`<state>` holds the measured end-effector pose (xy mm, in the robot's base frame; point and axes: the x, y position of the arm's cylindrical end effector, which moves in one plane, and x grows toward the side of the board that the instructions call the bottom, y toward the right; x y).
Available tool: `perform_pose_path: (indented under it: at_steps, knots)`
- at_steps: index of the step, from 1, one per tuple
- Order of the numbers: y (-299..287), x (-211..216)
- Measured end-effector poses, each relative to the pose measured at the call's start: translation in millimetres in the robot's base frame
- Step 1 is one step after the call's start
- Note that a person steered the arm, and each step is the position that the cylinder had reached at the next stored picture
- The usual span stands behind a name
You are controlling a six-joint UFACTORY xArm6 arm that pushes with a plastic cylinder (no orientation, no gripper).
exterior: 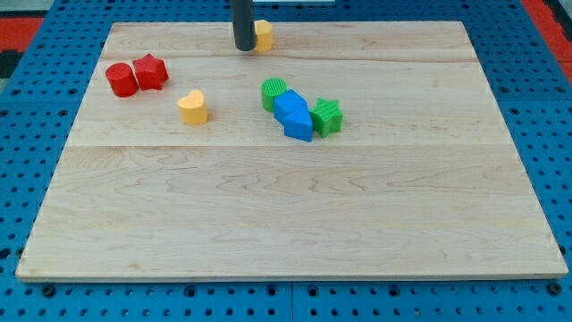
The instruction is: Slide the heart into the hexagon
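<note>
A yellow heart point(192, 107) lies on the wooden board at the upper left of centre. A yellow hexagon point(263, 35) sits near the view's top edge, partly hidden by my rod. My tip point(243, 47) stands right against the hexagon's left side. The heart is below and to the left of my tip, well apart from it.
A red cylinder point(121, 80) and a red star point(150, 72) touch each other at the upper left. A cluster right of the heart holds a green block point(273, 92), two blue blocks point(295, 114) and another green block point(328, 116). The board's rim point(286, 275) borders a blue pegboard.
</note>
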<state>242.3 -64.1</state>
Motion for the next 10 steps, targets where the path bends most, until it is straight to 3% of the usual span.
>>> perform_pose_path:
  at_steps: [1, 3, 4, 8, 9, 10]
  knots:
    - [-4.6, 59.8]
    - [-41.3, 220.7]
    - [-77.7, 172.2]
    - [-47.5, 32.4]
    - [-61.9, 2.7]
    - [-51.3, 0.1]
